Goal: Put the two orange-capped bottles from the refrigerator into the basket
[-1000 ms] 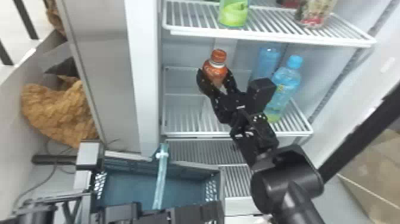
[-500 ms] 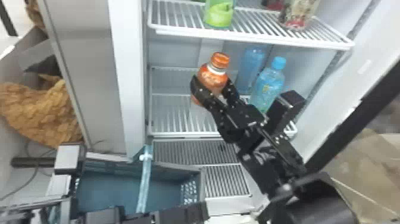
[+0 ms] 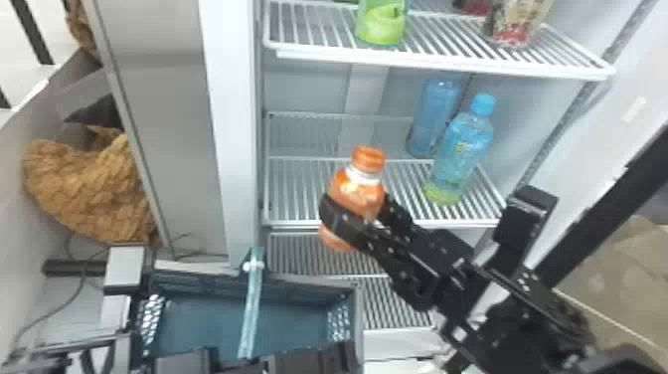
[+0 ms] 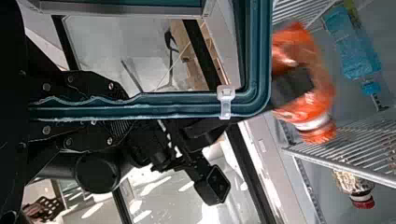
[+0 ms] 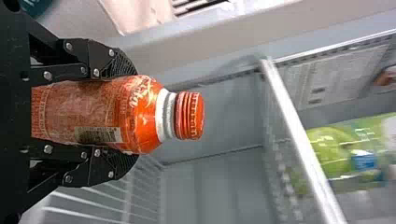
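Orange-capped bottle (image 3: 355,191), tilted slightly, hung before wire shelf (image 3: 293,223), clamped in right gripper (image 5: 134,115). Left gripper (image 4: 127,110) was closed on basket (image 3: 298,293) by its handle (image 3: 252,303). Swinging across too low risked bottle clipping basket and twisting loose.

The head view looks down toward the refrigerator (image 3: 231,124).

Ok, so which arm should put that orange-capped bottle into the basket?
Probably the right arm: its jaws are closed on the orange-capped bottle, while the left arm has its jaws clamped on the basket's handle.
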`<act>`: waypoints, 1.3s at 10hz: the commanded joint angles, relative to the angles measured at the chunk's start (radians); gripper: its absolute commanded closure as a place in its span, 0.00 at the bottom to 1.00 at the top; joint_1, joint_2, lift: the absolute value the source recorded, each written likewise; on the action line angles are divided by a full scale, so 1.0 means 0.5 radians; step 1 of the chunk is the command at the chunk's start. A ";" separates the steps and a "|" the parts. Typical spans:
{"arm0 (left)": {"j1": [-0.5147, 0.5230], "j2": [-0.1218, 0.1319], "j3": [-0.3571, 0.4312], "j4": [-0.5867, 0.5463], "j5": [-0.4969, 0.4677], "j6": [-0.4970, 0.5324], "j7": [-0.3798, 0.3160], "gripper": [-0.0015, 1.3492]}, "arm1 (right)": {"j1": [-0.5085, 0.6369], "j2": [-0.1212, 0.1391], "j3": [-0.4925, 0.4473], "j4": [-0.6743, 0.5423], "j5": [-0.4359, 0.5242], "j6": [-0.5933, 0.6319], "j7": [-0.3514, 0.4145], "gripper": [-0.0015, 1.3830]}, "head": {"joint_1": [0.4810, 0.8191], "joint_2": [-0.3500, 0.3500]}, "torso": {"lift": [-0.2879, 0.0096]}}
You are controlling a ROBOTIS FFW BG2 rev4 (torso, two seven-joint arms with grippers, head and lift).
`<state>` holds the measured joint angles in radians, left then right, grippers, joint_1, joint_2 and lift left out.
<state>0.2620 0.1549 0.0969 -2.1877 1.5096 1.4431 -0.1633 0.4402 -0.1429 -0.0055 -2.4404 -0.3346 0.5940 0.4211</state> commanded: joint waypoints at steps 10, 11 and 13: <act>-0.009 0.003 -0.018 -0.001 -0.016 0.005 0.011 0.84 | 0.096 -0.107 -0.041 -0.384 0.171 1.350 0.569 0.64 | 0.63 0.17 | 0.00; -0.009 0.003 -0.018 -0.001 -0.016 0.005 0.011 0.84 | 0.052 -0.122 -0.001 -0.354 0.167 1.433 0.615 0.64 | 0.63 0.19 | 0.00; -0.014 0.003 -0.018 -0.001 -0.016 0.005 0.014 0.84 | -0.007 -0.131 0.019 -0.295 0.163 1.458 0.655 0.57 | 0.63 0.24 | 0.00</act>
<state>0.2553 0.1564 0.0877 -2.1881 1.5016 1.4456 -0.1564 0.4445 -0.2077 0.0021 -2.5962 -0.2516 1.3197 0.7489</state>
